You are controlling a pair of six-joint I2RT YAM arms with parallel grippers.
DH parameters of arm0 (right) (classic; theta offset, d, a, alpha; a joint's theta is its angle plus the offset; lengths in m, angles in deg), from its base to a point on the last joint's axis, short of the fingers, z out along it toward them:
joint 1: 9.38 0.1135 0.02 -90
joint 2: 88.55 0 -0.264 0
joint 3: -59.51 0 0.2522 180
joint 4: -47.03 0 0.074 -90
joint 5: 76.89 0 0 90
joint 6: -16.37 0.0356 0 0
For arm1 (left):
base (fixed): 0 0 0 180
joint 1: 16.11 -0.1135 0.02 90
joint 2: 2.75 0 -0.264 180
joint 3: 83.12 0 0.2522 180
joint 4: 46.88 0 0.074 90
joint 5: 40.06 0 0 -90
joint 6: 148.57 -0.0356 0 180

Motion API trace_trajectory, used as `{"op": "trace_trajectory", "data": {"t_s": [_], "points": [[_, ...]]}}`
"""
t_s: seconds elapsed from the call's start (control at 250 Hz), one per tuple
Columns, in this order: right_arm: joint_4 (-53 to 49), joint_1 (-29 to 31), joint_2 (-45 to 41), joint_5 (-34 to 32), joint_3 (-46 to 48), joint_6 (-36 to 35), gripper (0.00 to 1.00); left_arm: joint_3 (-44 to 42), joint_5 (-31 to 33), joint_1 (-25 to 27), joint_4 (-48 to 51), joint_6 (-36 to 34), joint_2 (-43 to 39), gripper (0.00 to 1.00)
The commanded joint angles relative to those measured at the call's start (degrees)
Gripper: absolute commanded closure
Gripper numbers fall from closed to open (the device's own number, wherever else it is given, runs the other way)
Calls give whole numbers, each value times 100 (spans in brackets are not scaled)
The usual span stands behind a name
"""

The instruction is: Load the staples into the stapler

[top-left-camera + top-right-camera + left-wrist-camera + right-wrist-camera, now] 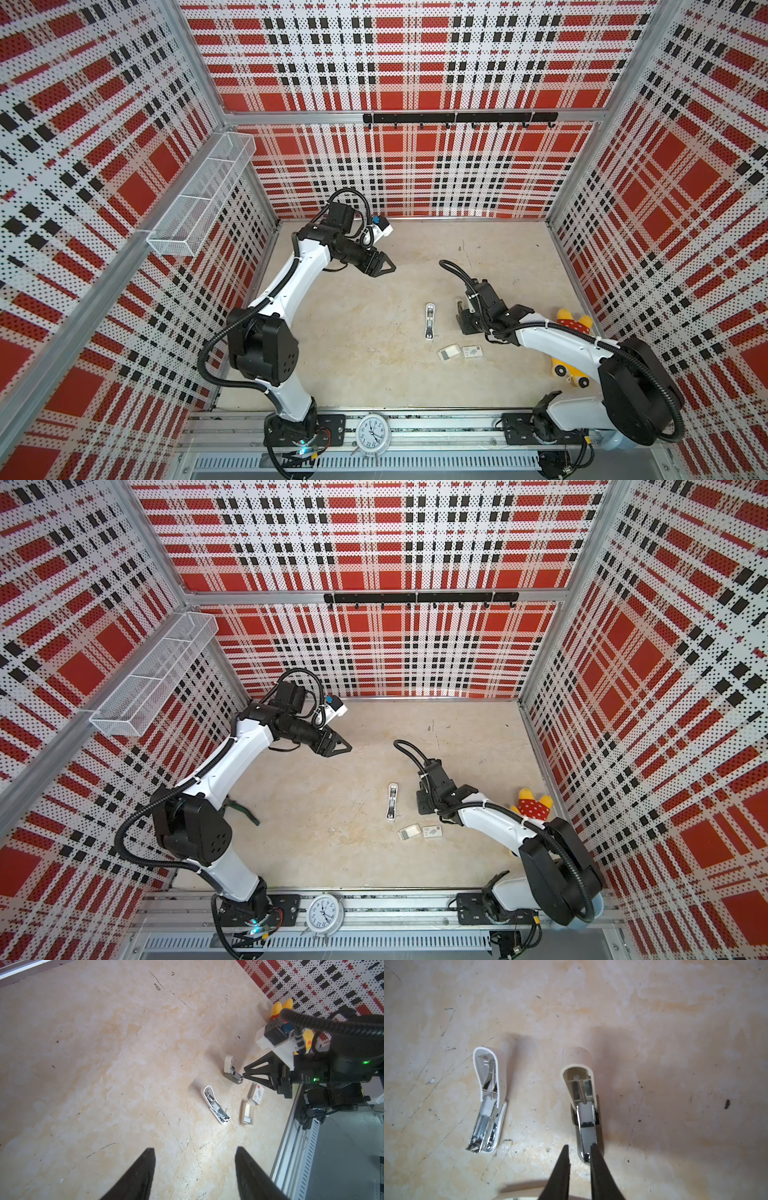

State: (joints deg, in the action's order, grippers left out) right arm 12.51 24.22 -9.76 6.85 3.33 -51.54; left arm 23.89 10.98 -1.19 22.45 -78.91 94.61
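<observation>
In both top views, staples (445,354) low and right of centre, resting in a small tray (454,351) on the table (365,332), just left of the sleeve (472,352), below and right of the white stapler (430,320). Tray slanted, long axis roughly left to right; strip itself too small to read. From the left wrist, left gripper (194,1148) spread wide and empty at the bottom edge. Staples a short grey block at the lower end of the tray, right of centre, tray long axis up and down the frame. Right gripper (243,1074) with tips at the front end of the beige stapler (231,1073), lid (228,1061) raised. From the right wrist, jaws nearly together over the chrome channel (586,1136) at lower centre; pinching or merely touching, impossible to say. No staples in frame. Likely light and slick, stiff along the length yet brittle, prone to snapping apart. Best pinched across the two long flanks near mid-length, then laid lengthwise along the channel.
</observation>
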Motion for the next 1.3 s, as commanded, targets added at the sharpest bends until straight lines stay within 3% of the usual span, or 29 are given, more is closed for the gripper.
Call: {"op": "trace_trajectory", "data": {"t_s": [0.0,0.372,1.297], "points": [[63,-25,38,150,-203,-25,79,1,8,-42,57,-111,-225,36],[410,-113,661,230,-346,-38,74,-80,-9,-48,48,-135,-262,36],[540,-201,834,394,-197,-101,73,-88,-28,-50,10,-66,-279,36]]}}
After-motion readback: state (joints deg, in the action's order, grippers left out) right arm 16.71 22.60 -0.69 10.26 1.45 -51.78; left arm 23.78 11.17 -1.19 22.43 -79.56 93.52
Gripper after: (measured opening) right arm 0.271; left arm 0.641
